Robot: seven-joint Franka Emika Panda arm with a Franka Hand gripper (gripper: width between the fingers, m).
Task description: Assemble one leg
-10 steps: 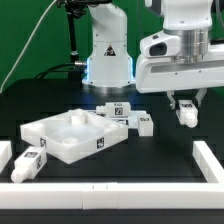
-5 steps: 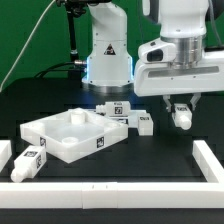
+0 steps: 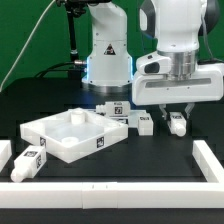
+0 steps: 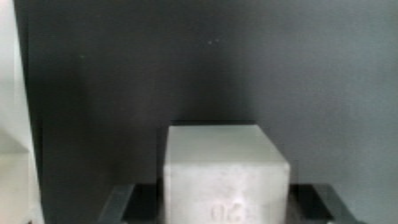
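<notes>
Upright arm (image 3: 181,40); jaws clasp leg (image 3: 178,122).

Robotics lab: green backdrop (image 3: 22,28), black table (image 3: 150,165)

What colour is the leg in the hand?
White; the leg shows best in the wrist view.

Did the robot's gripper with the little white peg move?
Yes. The gripper, holding the leg, went toward the exterior view's left and lower, nearer the white tray.
</notes>
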